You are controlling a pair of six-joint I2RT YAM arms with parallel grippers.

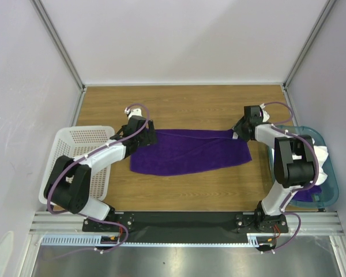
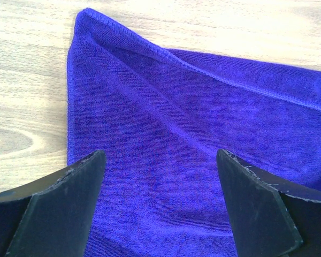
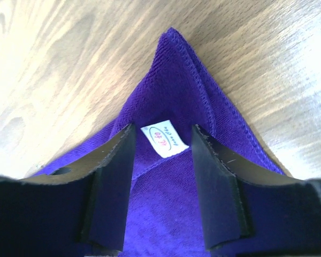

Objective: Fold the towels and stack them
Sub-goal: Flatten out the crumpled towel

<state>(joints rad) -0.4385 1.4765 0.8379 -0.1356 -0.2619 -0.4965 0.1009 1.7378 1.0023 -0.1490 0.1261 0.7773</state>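
Purple towel [image 1: 190, 151] — lies spread flat in the middle of the table [image 1: 179, 104].
Left gripper [image 2: 159, 156] — jaws wide, empty, over the towel's left corner.
Right gripper [image 3: 163, 131] — jaws half apart astride the corner with the tag [image 3: 163, 140], nothing pinched.
Both seem poised to pick up corners for a fold.

The purple towel [image 1: 190, 151] is soft terry cloth, matt, with a fine looped nap and a tightly stitched hem. Its small tag [image 3: 163, 140] looks like smooth white fabric with printed letters. The table [image 1: 190, 107] has a smooth wood-grain surface with a light sheen where glare falls on it. The fingers [image 2: 59, 209] of my left end effector [image 2: 159, 155] are matt black plastic, scuffed pale along the edges. Those of my right end effector [image 3: 163, 131] look the same. The basket [image 1: 83, 138] is white perforated plastic. The bin [image 1: 333, 184] is glossy teal plastic, and the white towel [image 1: 323, 153] in it is soft cloth. The metal sheet [image 1: 190, 259] at my base is shiny and reflective.
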